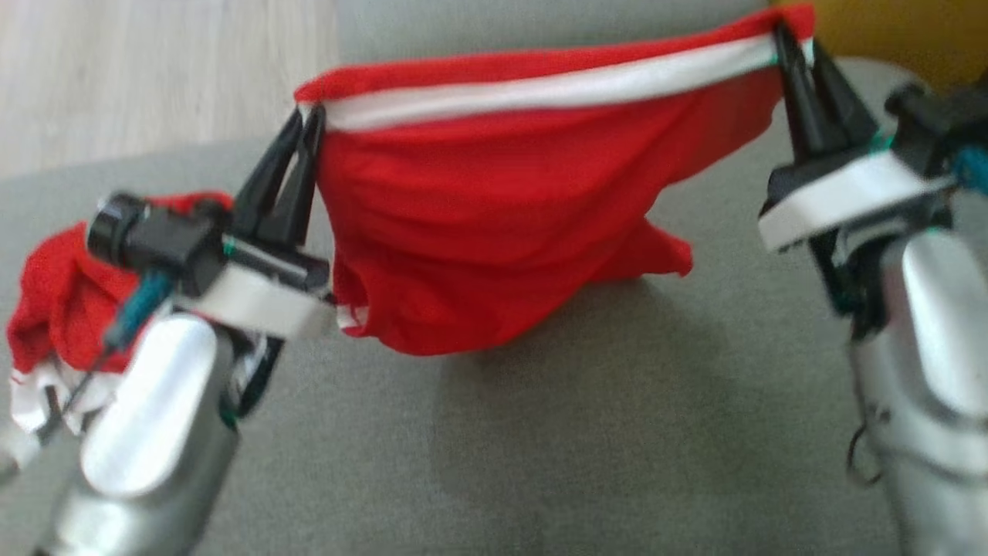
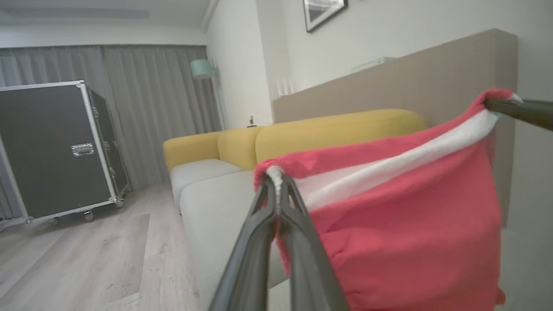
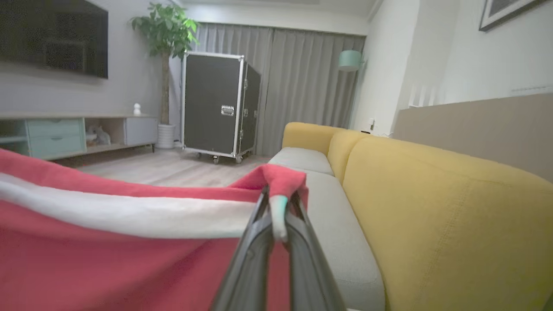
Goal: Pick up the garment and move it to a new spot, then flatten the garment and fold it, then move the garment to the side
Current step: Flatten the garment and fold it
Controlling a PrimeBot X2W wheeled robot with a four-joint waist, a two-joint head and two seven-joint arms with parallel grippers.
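Observation:
The garment (image 1: 502, 208) is red with a white band along its top edge. It hangs stretched between my two grippers above the grey sofa seat (image 1: 617, 432), and its lower folds sag onto the cushion. My left gripper (image 1: 307, 117) is shut on the band's left end, and my right gripper (image 1: 799, 42) is shut on the right end. In the left wrist view my left gripper (image 2: 276, 181) pinches the garment (image 2: 410, 224), with a right finger (image 2: 518, 110) at the far corner. In the right wrist view my right gripper (image 3: 278, 198) clamps the garment (image 3: 108, 259).
A red heap with white trim (image 1: 54, 301) lies on the seat behind my left forearm; I cannot tell whether it belongs to the same garment. The yellow backrest (image 3: 432, 207) runs along the sofa. Wooden floor (image 1: 154, 69) lies beyond, with a black wheeled case (image 2: 56, 147).

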